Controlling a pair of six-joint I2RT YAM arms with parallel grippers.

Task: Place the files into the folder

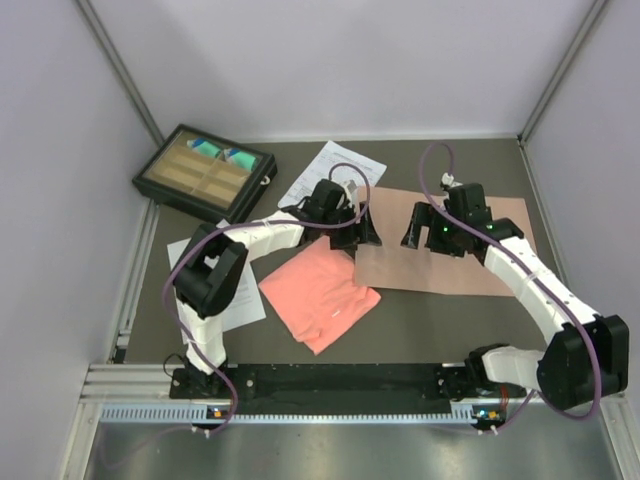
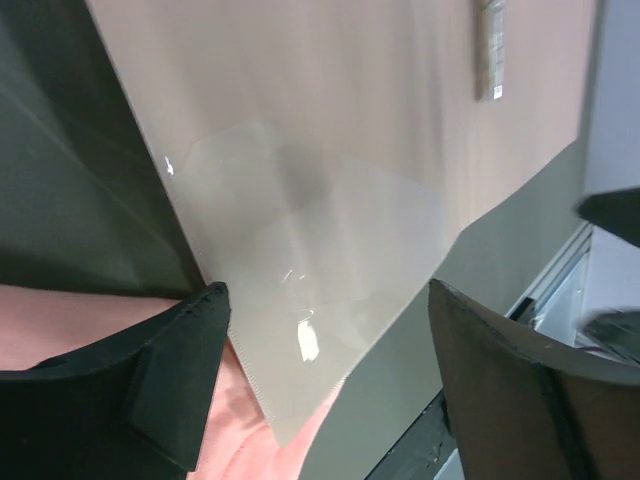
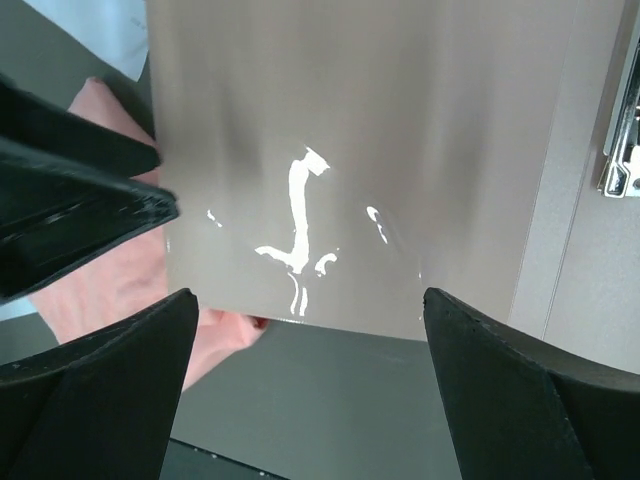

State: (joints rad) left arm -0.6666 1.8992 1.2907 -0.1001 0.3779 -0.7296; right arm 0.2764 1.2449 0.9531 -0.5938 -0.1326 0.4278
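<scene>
The left gripper (image 1: 350, 232) and right gripper (image 1: 428, 238) were held over the folder (image 1: 470, 272) by the right edge of the bench (image 1: 430, 325), jaws wide open, nothing gripped. One sheet (image 1: 318, 168) was seen by the far edge, a second sheet (image 1: 242, 302) by the left edge. The folder's cover should be pinched at its thin edge and lifted slowly.

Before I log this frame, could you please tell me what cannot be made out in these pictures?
- Top view: print on the far sheet is too small; the left pincer covers its near edge.
- Top view: the left arm covers much of the near sheet.
- Wrist views: the folder runs past the edges; whether it lies open is unclear.
</scene>
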